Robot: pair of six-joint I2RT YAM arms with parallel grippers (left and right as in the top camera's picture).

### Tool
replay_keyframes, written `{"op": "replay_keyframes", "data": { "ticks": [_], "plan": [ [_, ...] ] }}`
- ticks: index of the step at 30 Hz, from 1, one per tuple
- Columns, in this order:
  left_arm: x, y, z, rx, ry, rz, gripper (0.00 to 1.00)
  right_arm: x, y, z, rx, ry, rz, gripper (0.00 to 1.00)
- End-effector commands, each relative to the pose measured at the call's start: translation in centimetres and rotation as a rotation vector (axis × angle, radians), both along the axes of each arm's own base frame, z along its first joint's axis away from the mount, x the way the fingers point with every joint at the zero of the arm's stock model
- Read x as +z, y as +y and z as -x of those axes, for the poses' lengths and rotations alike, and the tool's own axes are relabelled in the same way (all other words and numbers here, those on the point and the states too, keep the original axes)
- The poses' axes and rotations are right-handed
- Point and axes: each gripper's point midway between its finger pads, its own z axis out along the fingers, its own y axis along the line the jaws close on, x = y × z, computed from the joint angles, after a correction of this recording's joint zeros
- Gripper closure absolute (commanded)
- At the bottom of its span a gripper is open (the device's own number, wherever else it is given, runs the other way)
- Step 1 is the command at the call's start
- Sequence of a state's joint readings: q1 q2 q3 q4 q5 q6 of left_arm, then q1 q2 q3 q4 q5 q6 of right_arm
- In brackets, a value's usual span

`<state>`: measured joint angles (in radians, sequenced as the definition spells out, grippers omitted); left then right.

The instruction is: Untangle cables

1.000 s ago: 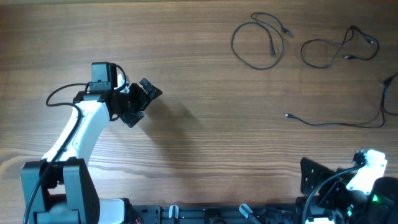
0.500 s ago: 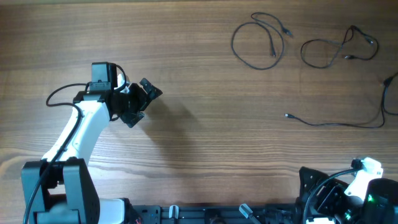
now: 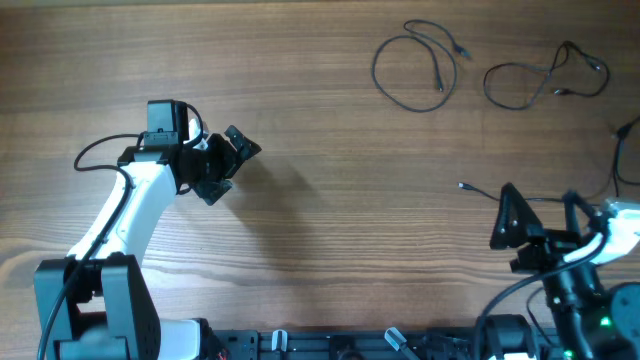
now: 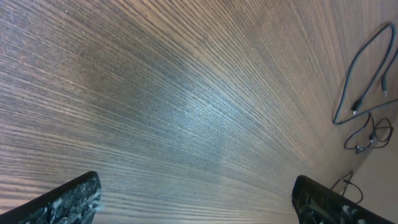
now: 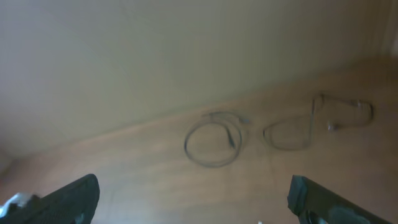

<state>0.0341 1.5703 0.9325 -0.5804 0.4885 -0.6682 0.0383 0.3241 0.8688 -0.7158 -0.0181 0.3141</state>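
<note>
Three thin black cables lie apart at the far right of the table. One is a round loop (image 3: 414, 66), a second is a looser loop with plug ends (image 3: 545, 80), and a third is a long strand (image 3: 540, 199) running toward the right edge. My left gripper (image 3: 230, 168) is open over bare wood at the left, far from them. Its wrist view shows three cables (image 4: 364, 74) in the distance beyond its open gripper (image 4: 196, 205). My right gripper (image 3: 538, 215) is open at the lower right, high above the long strand's near part. Its blurred wrist view shows the two loops (image 5: 214, 143) ahead of its open gripper (image 5: 196, 205).
The wooden table (image 3: 330, 230) stretches bare between the two arms. The left arm's white link and thick black cable (image 3: 100, 155) sit at the lower left. A black rail (image 3: 330, 345) runs along the front edge.
The right arm has swung up from the bottom right corner over the table, toward the long strand. The left arm and the cables have not moved.
</note>
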Motion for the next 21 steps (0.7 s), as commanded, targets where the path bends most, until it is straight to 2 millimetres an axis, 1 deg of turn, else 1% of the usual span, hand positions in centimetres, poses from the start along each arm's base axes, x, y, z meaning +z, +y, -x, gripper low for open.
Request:
{"op": "replay_keyframes", "data": {
  "ticks": [1, 5, 7, 10, 17, 21],
  "plan": [
    [0.8, 0.0, -0.5, -0.004, -0.028, 0.005, 0.00, -1.8, -0.2, -0.8, -0.009, -0.111, 0.050, 0.00],
    [0.8, 0.0, -0.5, -0.004, -0.028, 0.005, 0.00, -3.8, -0.2, -1.6, -0.012, -0.206, 0.045, 0.00],
    [0.8, 0.0, -0.5, -0.004, -0.028, 0.005, 0.00, -5.2, -0.1, -2.1, -0.010, -0.261, 0.043, 0.00],
    [0.8, 0.0, -0.5, -0.004, -0.027, 0.004, 0.00, -6.1, 0.1, -2.8, 0.002, -0.311, 0.041, 0.00],
    [0.8, 0.0, -0.5, -0.004, -0.027, 0.004, 0.00, -8.3, 0.8, -4.2, 0.034, -0.353, 0.043, 0.00],
    [0.8, 0.0, -0.5, -0.004, -0.027, 0.004, 0.00, -10.1, 0.8, -4.7, 0.038, -0.331, 0.047, 0.00]
  ]
}}
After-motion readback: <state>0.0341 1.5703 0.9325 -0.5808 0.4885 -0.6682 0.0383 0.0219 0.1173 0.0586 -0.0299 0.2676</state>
